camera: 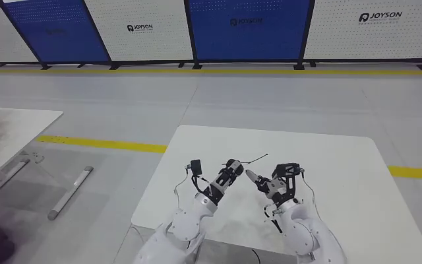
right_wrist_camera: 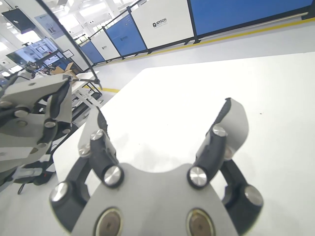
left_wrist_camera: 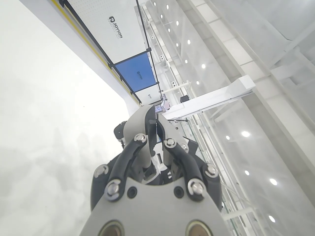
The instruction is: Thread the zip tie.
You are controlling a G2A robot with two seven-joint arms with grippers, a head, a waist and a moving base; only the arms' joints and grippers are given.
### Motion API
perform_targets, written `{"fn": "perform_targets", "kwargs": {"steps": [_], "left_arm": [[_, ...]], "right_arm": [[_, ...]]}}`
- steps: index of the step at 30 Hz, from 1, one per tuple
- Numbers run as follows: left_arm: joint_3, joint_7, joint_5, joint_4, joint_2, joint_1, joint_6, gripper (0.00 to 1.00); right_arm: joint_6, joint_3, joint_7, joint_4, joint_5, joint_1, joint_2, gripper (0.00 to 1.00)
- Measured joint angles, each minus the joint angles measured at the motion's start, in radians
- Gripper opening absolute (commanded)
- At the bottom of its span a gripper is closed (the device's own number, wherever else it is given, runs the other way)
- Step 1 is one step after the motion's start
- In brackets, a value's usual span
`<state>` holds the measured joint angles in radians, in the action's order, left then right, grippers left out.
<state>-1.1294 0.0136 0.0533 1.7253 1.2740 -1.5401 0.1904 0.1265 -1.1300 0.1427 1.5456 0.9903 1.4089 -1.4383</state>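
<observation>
zip tie (camera: pixel 254 159): black, plain.
left end effector (camera: pixel 236 164): pale grey shell, black pads and links, silver pins.
right end effector (right_wrist_camera: pixel 165 111): same pale grey shell, black links, silver pins.
worktop (camera: pixel 330 152): plain white, no pattern.
floor (camera: pixel 198 99): light grey, crossed by yellow lines (camera: pixel 99 143).
partition panels (camera: pixel 250 26): alternating blue and white, with fine dot perforation on the white ones and black frames.

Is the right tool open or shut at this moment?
Open. In the right wrist view, the right tool has its two fingers spread wide, with bare table between them and nothing held.
</observation>
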Motion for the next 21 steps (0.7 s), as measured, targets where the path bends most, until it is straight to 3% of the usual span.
{"fn": "perform_targets", "kwargs": {"steps": [2,3,21], "left_arm": [[0.001,0.005,-0.007,-0.002,0.000,0.000,0.001,0.00],[0.002,0.007,-0.009,-0.002,0.001,0.000,0.001,0.00],[0.035,0.051,-0.059,-0.032,0.010,0.016,0.007,0.00]], "right_arm": [[-0.006,0.004,-0.003,-0.003,-0.006,-0.003,-0.001,0.48],[-0.007,0.006,-0.004,-0.004,-0.007,-0.004,-0.001,0.47],[-0.001,0.034,0.001,-0.011,-0.012,-0.016,0.001,0.42]]}}
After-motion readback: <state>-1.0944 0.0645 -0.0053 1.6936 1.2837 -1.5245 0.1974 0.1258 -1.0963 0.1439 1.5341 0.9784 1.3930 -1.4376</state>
